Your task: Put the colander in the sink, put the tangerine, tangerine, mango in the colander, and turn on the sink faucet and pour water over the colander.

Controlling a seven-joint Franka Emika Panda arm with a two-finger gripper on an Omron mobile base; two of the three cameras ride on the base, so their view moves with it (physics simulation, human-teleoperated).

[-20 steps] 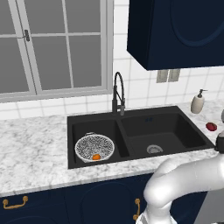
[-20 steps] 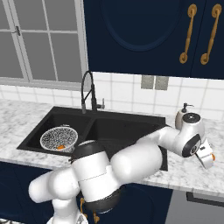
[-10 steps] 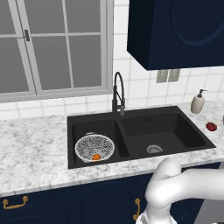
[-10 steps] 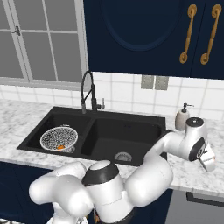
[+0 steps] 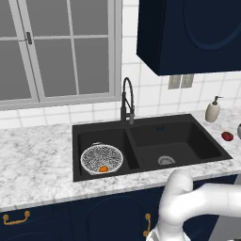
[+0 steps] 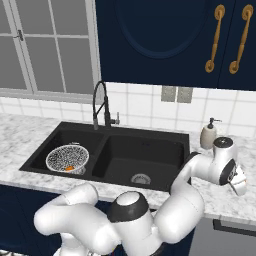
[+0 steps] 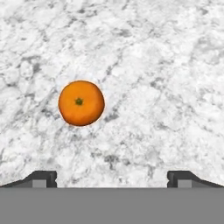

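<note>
1. Left base view: the white marble bench [image 5: 37, 160] carries the black sink [image 5: 197, 141]. The colander [image 5: 101, 159] sits in its left basin with one tangerine [image 5: 103, 168] inside; the mango [image 5: 227, 136] lies on the bench at right.
2. Right base view: the arm has swung down right of the sink, past the soap dispenser [image 6: 208, 134].
3. Hand view: the gripper [image 7: 112, 179] now hangs over the second tangerine [image 7: 81, 103], jaws wide and empty, likely the next pick.

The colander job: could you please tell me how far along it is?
Done: the colander sits in the sink's left basin with one tangerine inside. In hand: the open gripper hovers over the second tangerine on the counter. Left: the mango beside the sink, and the faucet, with no water visible.
</note>
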